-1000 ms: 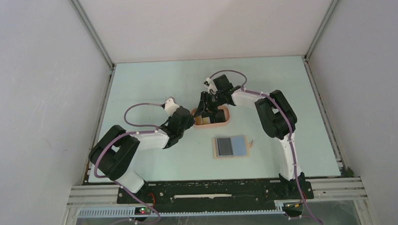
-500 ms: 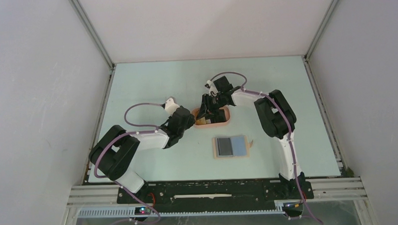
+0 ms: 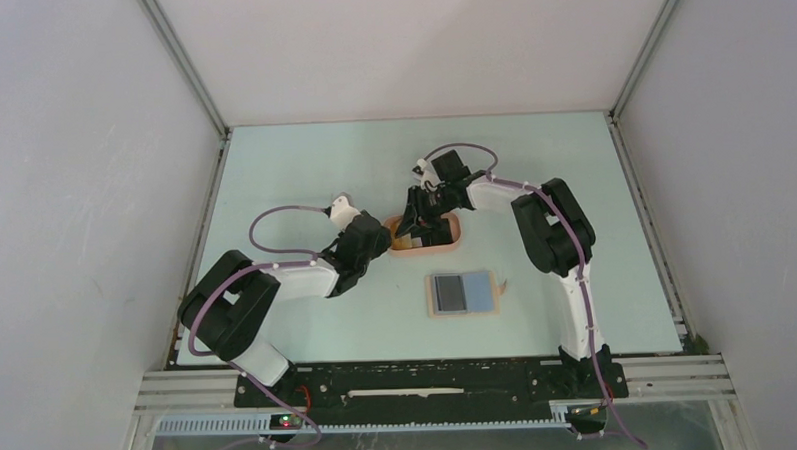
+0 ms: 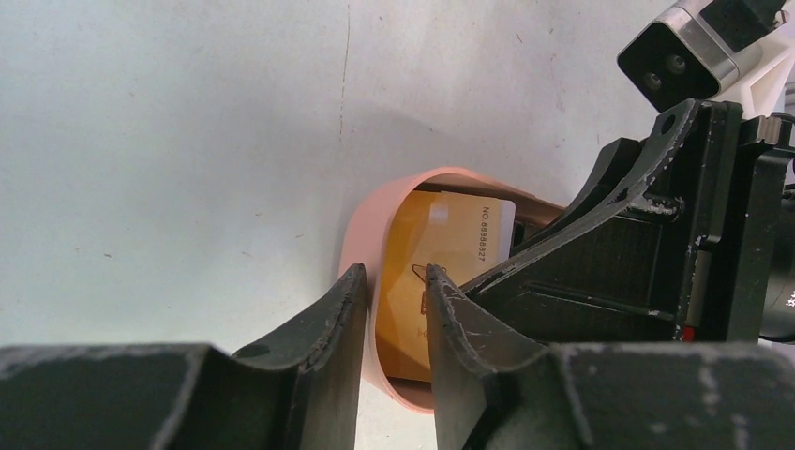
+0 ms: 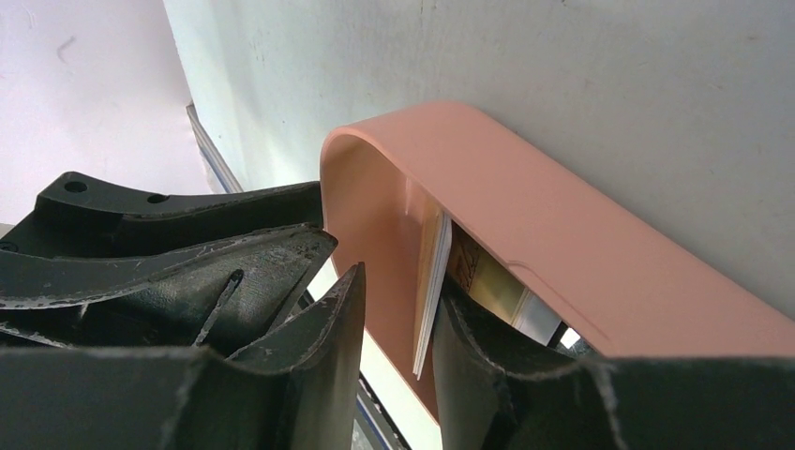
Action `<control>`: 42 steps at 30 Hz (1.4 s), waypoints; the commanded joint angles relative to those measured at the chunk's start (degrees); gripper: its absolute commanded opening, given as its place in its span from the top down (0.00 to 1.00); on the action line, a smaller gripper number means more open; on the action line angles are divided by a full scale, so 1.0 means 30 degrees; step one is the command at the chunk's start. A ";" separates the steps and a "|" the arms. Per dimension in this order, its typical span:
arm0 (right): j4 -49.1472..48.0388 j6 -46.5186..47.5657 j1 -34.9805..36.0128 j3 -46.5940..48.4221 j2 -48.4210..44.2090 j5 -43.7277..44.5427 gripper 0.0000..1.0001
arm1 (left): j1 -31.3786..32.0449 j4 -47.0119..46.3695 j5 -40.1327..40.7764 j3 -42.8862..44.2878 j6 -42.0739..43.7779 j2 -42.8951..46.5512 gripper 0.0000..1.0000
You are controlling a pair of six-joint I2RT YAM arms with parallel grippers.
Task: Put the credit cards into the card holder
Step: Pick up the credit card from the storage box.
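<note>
Pale green tabletop (image 3: 303,178); salmon-pink oval plastic tray (image 5: 562,244) near its centre; open beige-tan leather card holder (image 3: 464,294) toward the near edge; left gripper (image 4: 394,277) narrow, astride the tray's end wall; right gripper (image 5: 398,286) narrow astride an upright pale card (image 5: 429,291), grip unclear; yellow-orange credit card (image 4: 441,253) lies inside the tray.

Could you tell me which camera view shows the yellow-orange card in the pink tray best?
The left wrist view: the yellow-orange card shows its face inside the tray, with its printed number legible. The right wrist view catches only a narrow yellowish strip of it; the top view shows just a tan speck.
</note>
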State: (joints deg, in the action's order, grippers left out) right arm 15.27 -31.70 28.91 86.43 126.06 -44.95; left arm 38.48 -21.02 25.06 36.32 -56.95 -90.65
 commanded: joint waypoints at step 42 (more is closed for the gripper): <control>0.0142 0.0855 -0.1629 -0.0421 -0.1304 -0.1460 0.72 | 0.0086 -0.0991 -0.0415 -0.0123 0.0760 0.0146 0.64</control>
State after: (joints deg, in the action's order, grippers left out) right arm 15.64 -29.93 24.34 85.54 125.58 -48.18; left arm 38.48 -21.80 24.62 36.32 -55.88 -90.65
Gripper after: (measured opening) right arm 0.292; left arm 0.364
